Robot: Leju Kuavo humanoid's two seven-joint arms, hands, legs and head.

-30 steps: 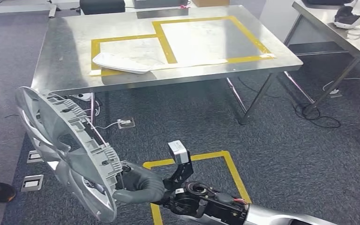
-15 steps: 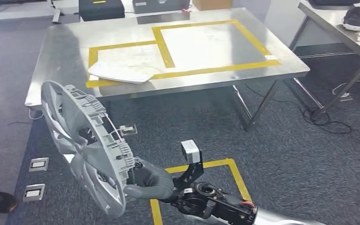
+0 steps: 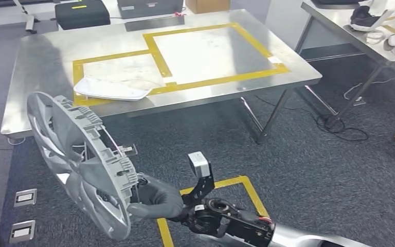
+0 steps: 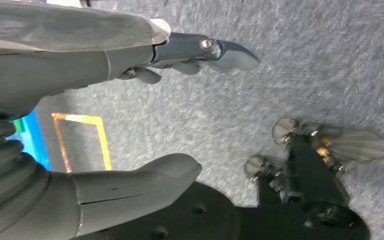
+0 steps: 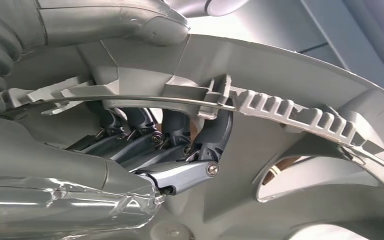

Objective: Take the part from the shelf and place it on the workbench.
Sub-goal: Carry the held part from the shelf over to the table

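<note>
The part is a large silver-grey wheel cover [image 3: 77, 159] with spokes and ribbed clips, held on edge low at the left of the head view, above the carpet in front of the workbench. My right hand [image 3: 157, 201] grips its rim from the right. In the right wrist view my fingers [image 5: 180, 145] curl through a gap in the wheel cover [image 5: 300, 125]. The steel workbench [image 3: 288, 77] stands ahead, marked with yellow tape rectangles. My left hand [image 4: 145, 125] hangs over the carpet, fingers apart, holding nothing.
A flat white part [image 3: 110, 88] lies on the bench's left taped area. Black cases [image 3: 81, 13] sit along its far edge. A second table [image 3: 355, 31] stands at the right with cables [image 3: 347, 128] on the floor. A yellow floor square [image 3: 211, 206] lies below my arm.
The camera has shifted, so the bench now sits further left in the picture. The wheel cover stays in my right hand's grip, still on edge.
</note>
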